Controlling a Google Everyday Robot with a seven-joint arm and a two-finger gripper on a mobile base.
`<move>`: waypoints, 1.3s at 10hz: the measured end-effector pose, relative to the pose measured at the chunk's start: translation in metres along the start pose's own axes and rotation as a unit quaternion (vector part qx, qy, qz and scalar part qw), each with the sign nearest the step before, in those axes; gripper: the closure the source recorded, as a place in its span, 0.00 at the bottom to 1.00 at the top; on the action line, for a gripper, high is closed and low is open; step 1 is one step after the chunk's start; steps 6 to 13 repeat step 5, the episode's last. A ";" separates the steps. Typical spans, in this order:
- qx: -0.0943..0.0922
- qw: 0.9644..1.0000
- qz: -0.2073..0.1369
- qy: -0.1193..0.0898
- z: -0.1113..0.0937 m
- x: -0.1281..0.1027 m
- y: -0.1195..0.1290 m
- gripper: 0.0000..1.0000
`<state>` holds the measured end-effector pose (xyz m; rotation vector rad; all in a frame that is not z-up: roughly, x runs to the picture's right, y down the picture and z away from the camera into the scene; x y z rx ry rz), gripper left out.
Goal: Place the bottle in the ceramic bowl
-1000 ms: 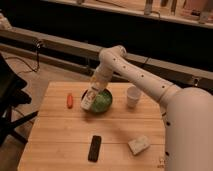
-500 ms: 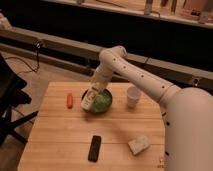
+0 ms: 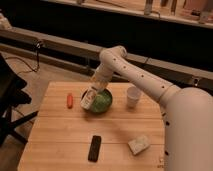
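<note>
The ceramic bowl (image 3: pixel 103 103), light green inside with a darker rim, sits on the wooden table (image 3: pixel 60 135) near the back middle. The bottle (image 3: pixel 89 97), clear with a white label, rests tilted at the bowl's left rim, with my open gripper above it. The white arm (image 3: pixel 135 72) reaches in from the right and bends down over the bowl. The bottle's lower end is at the bowl's left edge.
A small white cup (image 3: pixel 132 96) stands right of the bowl. An orange carrot-like object (image 3: pixel 70 100) lies left of it. A flat black bar (image 3: pixel 94 148) and a pale sponge-like block (image 3: pixel 138 144) lie near the front. A dark chair (image 3: pixel 10 100) stands at the left.
</note>
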<state>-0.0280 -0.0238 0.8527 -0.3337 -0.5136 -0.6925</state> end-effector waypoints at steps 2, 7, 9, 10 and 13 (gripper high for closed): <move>0.000 1.000 0.000 0.000 0.000 0.001 0.000 0.31; 0.001 1.000 0.000 0.000 0.000 0.002 0.000 0.54; 0.001 1.000 0.000 0.000 0.000 0.002 0.000 0.54; 0.001 1.000 0.000 0.000 0.000 0.002 0.000 0.54; 0.001 1.000 0.000 0.000 0.000 0.002 0.000 0.54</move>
